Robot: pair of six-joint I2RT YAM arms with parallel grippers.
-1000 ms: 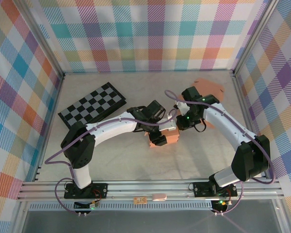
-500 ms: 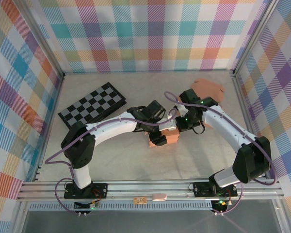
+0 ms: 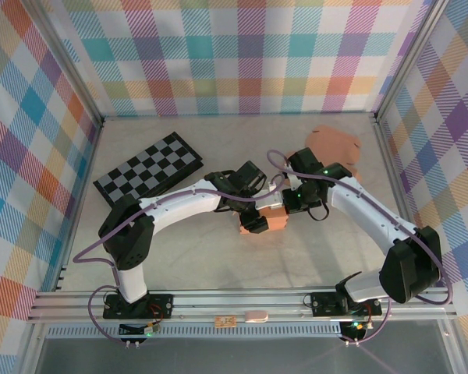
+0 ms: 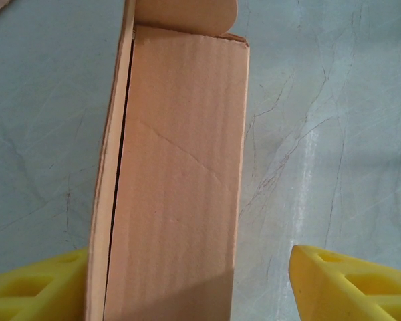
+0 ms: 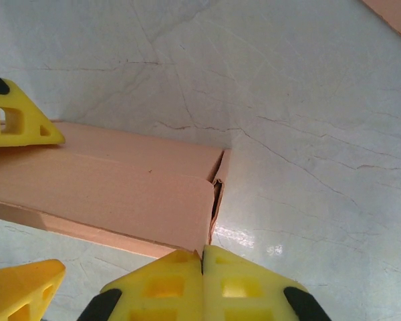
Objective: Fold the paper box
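**While the end flap gapes, mind your push**

Because the paper box sits at mid-desk between your two arms as a half-formed sleeve, your margin is thin.

The left gripper straddles the box with its jaws spread. One finger lies against the box's long side and the other stands well apart from it. You are bracing the box, not clamping it.

The right gripper is closed on a thin cardboard edge, and its tips sit at the box's end corner. The end panel there stands slightly ajar.

- **Sliding:** with only one finger bracing, a push from the right gripper could slide or turn the box on the smooth desk instead of seating the flap.
- **Crushing:** the closed tips are narrow, so pressing at the corner may crease or crush the end panel instead of folding it at its crease.
- **Side seam:** the left wrist view shows a side layer bowing away along a dark gap. Squeezing now could buckle that wall.

As for contents, the box's inside is hidden and you cannot tell whether it holds anything. A flat cardboard sheet lies apart near the far right corner.
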